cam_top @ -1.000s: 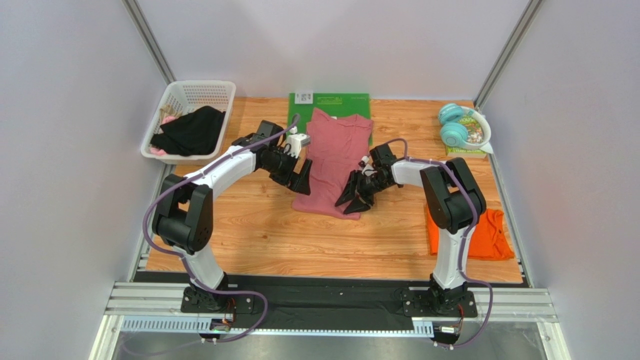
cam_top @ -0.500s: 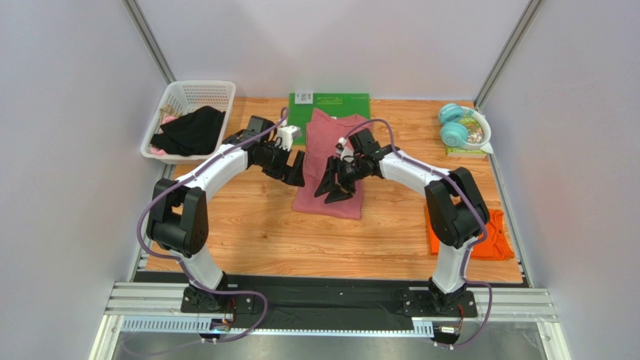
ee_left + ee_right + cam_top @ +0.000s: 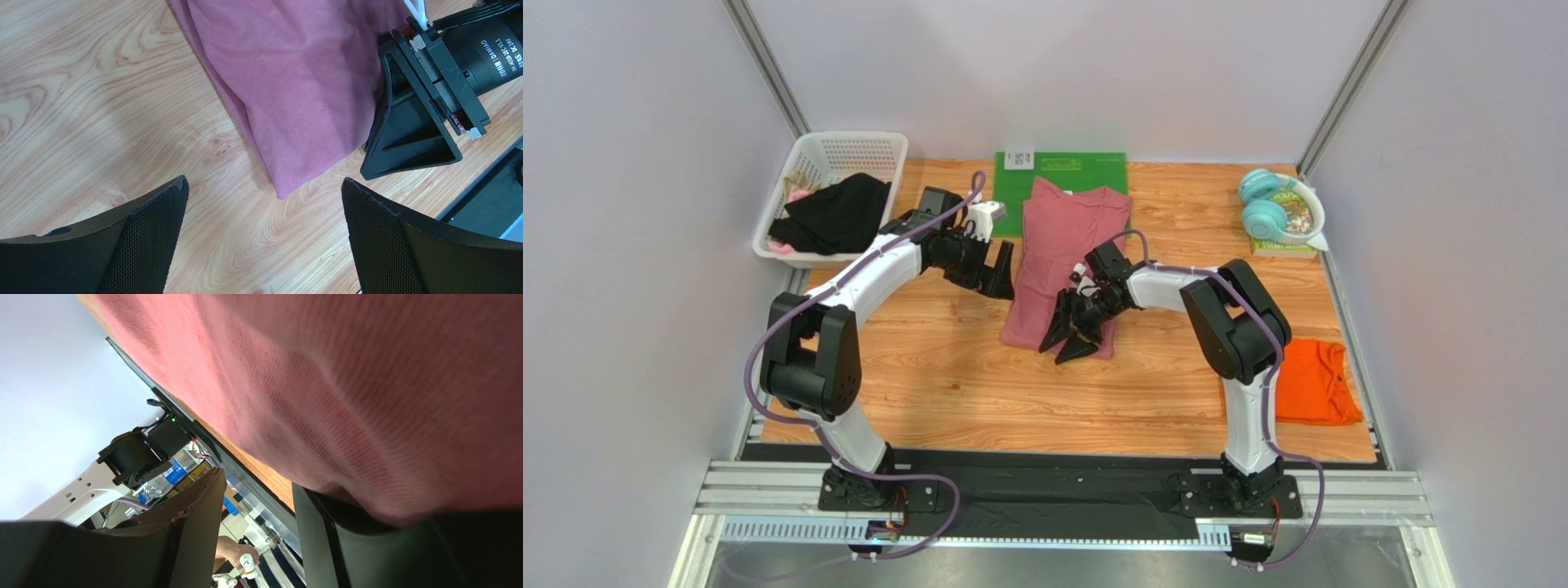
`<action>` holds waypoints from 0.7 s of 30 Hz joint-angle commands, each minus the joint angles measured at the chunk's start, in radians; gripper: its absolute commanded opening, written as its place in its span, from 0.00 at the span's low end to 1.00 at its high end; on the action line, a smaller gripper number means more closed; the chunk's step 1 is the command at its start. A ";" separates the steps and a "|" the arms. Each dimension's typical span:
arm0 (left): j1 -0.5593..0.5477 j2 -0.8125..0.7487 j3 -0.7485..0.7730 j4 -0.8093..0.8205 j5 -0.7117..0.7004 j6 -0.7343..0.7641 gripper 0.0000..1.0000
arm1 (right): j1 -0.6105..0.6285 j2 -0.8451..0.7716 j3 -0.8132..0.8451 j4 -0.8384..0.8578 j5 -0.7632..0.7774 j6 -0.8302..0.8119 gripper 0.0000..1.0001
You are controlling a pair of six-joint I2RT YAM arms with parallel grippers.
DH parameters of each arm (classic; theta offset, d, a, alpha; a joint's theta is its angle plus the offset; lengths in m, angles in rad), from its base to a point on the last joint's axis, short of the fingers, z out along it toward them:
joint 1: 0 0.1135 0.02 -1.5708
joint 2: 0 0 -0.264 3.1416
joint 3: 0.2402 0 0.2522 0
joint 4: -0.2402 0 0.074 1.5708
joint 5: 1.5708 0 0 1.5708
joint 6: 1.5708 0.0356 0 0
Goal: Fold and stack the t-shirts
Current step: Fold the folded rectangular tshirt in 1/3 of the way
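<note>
The dusty rose-pink t-shirt (image 3: 1063, 245) lies as a long narrow strip in the middle of the table, its top on the green mat (image 3: 1081, 165). My left gripper (image 3: 999, 272) is open and empty just left of the shirt; in the left wrist view (image 3: 264, 182) bare wood lies between its fingers and the shirt's corner (image 3: 294, 79) sits above. My right gripper (image 3: 1071, 333) is at the shirt's lower right edge, jaws apart. In the right wrist view (image 3: 258, 481) pink cloth (image 3: 368, 386) drapes over one finger. The orange t-shirt (image 3: 1318, 382) lies at the right edge.
A white basket (image 3: 844, 147) with black cloth (image 3: 830, 214) stands at the back left. Teal headphones (image 3: 1265, 202) lie at the back right. The right gripper's black body (image 3: 411, 135) shows in the left wrist view, close to the shirt.
My right gripper swung left over the pink shirt, then came to its lower edge. My left gripper drew back up and to the left, away from the shirt.
</note>
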 commanded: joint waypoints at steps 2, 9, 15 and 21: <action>0.007 -0.050 0.033 0.009 0.015 -0.011 1.00 | 0.005 -0.066 0.021 0.019 -0.053 0.019 0.51; 0.007 -0.063 0.042 0.001 0.021 -0.009 1.00 | -0.009 -0.063 0.132 0.011 -0.098 0.025 0.53; 0.007 -0.059 0.041 -0.005 0.028 -0.006 1.00 | -0.008 0.087 0.069 0.093 -0.075 0.028 0.52; 0.007 -0.066 0.047 -0.017 0.047 -0.006 1.00 | -0.006 0.133 0.055 0.088 -0.069 0.002 0.51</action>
